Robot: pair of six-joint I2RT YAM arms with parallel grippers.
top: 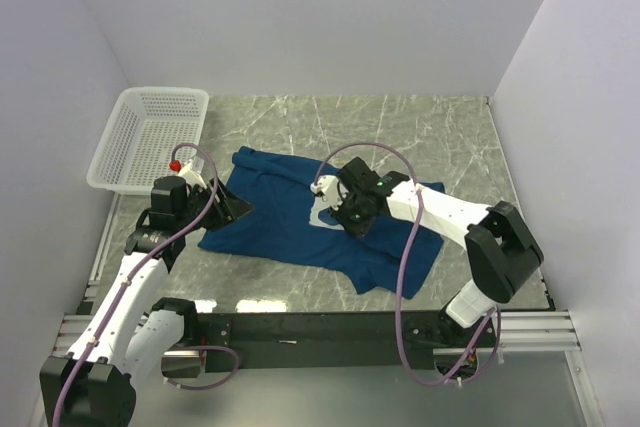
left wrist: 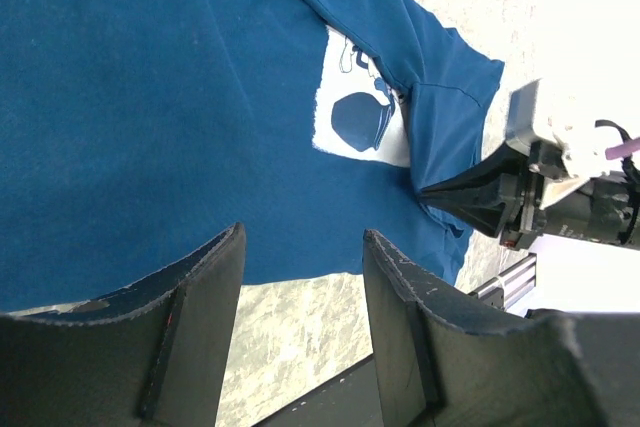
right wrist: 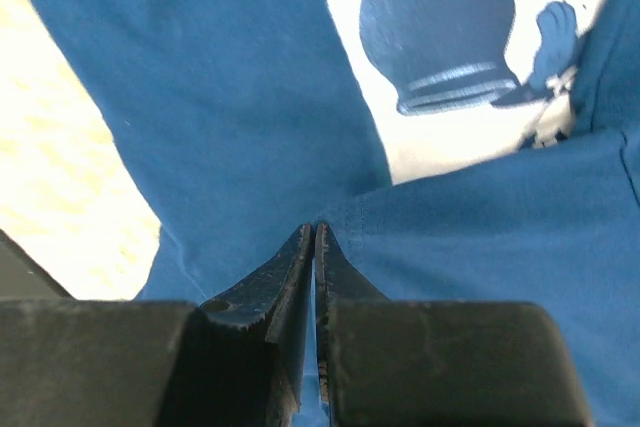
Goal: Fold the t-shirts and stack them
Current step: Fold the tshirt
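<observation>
One dark navy t-shirt (top: 285,227) lies spread on the marble table, its pale square print (top: 325,215) partly covered by a folded-over part. My right gripper (top: 347,217) is over the shirt's middle, beside the print. In the right wrist view the gripper (right wrist: 315,228) is shut on a fold of the t-shirt (right wrist: 220,97), next to the print (right wrist: 450,37). My left gripper (top: 240,209) is open and empty at the shirt's left edge. In the left wrist view the gripper (left wrist: 300,237) hangs over the shirt's hem (left wrist: 150,97) and bare table.
A white mesh basket (top: 112,162) stands at the far left against the wall. White walls close the table on the left, back and right. A black rail (top: 300,327) runs along the near edge.
</observation>
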